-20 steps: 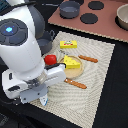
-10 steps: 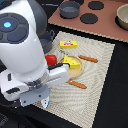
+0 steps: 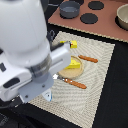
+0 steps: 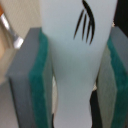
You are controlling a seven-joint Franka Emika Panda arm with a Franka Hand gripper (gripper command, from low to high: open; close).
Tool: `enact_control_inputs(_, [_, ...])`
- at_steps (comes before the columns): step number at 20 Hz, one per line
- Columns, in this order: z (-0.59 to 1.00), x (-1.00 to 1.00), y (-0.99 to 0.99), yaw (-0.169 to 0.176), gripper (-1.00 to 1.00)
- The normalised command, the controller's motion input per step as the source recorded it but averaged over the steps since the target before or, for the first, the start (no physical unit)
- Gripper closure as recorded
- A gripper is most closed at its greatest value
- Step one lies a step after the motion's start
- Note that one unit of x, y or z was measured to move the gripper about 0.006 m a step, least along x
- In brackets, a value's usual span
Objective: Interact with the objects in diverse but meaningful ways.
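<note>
Arm moved nearer camera; tool (image 4: 70, 75) clamps white fish-shaped piece (image 4: 70, 55), black curved marks.

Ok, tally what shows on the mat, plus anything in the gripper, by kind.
cheese wedge: 1
plate: 1
cutlery: 2
yellow box: 1
white fish piece, in the gripper: 1
Total: 6; the arm may hide more.

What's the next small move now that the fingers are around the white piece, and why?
Probably a short straight lift. In the wrist view the white fish-shaped piece sits upright between the green-padded fingers, pads against both its sides, so the grasp looks set. In the exterior view the gripper shows below the arm, and the cheese wedge on the tan plate lies close by; sideways travel now might bump them.
</note>
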Motion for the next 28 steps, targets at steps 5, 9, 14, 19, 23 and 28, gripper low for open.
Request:
enact_control_inputs(5, [0.37, -0.18, 0.7, 0.123, 1.0])
enact_control_inputs(9, [0.23, -0.29, 0.68, 0.12, 1.0])
enact_control_inputs(14, [0.18, -0.19, 0.76, 0.091, 1.0])
enact_control_inputs(19, [0.19, -0.15, 0.79, 0.089, 1.0])
enact_control_inputs(23, [0.22, -0.18, 0.78, 0.097, 1.0])
enact_control_inputs(28, [0.15, -0.29, 0.75, 0.102, 1.0])
